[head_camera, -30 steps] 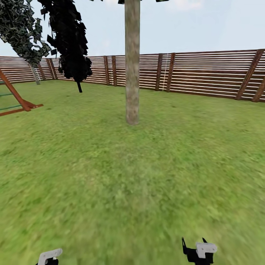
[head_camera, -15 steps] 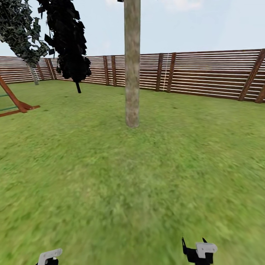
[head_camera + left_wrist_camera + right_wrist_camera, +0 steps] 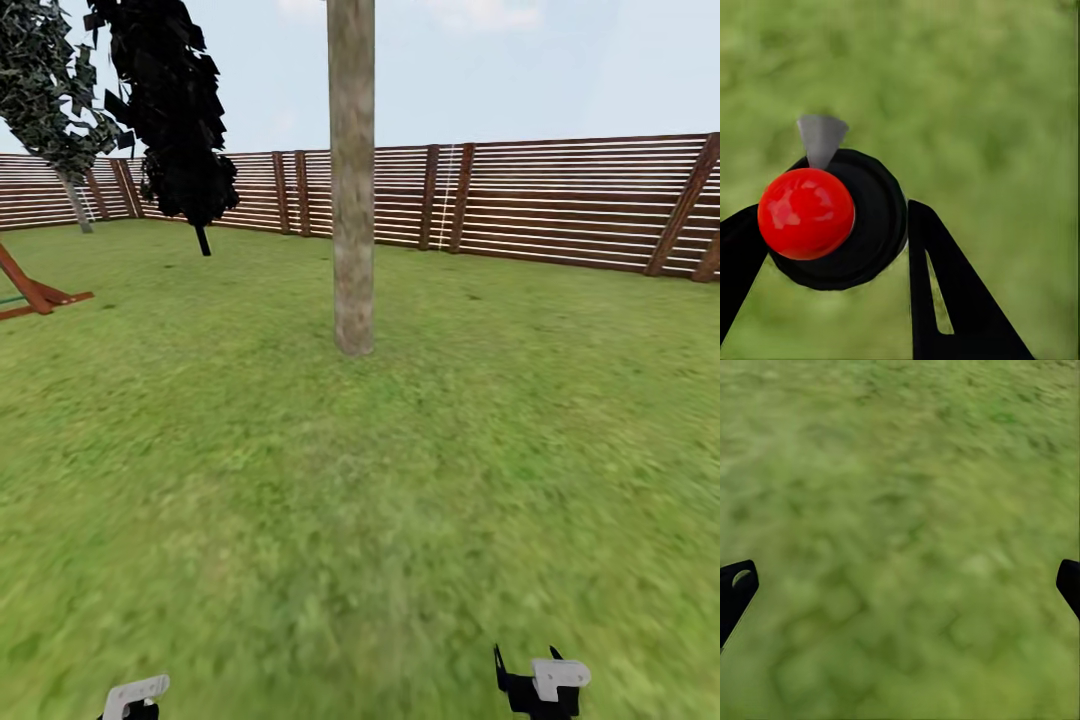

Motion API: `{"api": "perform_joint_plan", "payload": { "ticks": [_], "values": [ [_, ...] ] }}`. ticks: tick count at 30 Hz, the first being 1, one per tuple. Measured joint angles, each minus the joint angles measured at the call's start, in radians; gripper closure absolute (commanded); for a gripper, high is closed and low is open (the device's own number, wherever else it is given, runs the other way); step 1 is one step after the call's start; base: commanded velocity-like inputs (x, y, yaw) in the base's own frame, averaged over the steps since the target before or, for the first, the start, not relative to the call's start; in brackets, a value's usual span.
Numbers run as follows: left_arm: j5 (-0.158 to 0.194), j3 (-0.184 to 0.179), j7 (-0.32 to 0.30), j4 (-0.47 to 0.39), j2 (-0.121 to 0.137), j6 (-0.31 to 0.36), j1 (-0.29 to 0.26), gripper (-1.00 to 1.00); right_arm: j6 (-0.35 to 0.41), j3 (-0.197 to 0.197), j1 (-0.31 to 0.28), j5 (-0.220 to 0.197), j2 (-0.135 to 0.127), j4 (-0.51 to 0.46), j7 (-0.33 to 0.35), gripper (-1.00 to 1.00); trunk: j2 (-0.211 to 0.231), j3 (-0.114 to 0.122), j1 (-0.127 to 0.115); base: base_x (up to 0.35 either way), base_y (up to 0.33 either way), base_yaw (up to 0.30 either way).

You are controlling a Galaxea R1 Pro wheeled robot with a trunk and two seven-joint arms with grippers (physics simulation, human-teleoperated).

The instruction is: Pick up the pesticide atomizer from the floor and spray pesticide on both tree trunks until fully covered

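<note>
A thick, pale grey-brown tree trunk (image 3: 352,200) rises from the garden lawn straight ahead in the head view, several steps away. The pesticide atomizer (image 3: 832,217), a black round body with a red ball top and a grey nozzle, sits between the black fingers of my left gripper (image 3: 832,214), which is shut on it. In the head view the left gripper (image 3: 135,697) peeks in at the bottom edge. My right gripper (image 3: 900,585) hangs open over bare grass, its fingers wide apart, and it also shows low in the head view (image 3: 540,682). No pesticide specks show.
A brown slatted fence (image 3: 560,200) closes the lawn behind the trunk. A dark columnar tree (image 3: 175,110) and a leafy tree with a pale stem (image 3: 72,200) stand at the far left. A red-brown wooden frame (image 3: 30,292) rests on the grass at the left edge.
The whole head view has shifted: the trunk stands slightly nearer and further left, and the wooden frame slid toward the left edge. Both grippers keep the same place in the picture.
</note>
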Motion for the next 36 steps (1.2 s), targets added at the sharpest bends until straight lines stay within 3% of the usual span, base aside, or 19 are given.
{"api": "perform_joint_plan", "payload": {
  "ticks": [30,36],
  "values": [
    [0.0,0.0,0.0,0.0,0.0,0.0,0.0,1.0,0.0,0.0,0.0,0.0,0.001,0.0,-0.001,-1.0,0.0,0.0,0.0,0.34,0.0,-0.001],
    [0.0,0.0,0.0,0.0,0.001,0.0,0.0,1.0,0.0,0.0,0.0,0.0,0.0,0.0,0.0,-1.0,0.0,0.003,0.0,0.34,0.0,-0.146]
  ]
}}
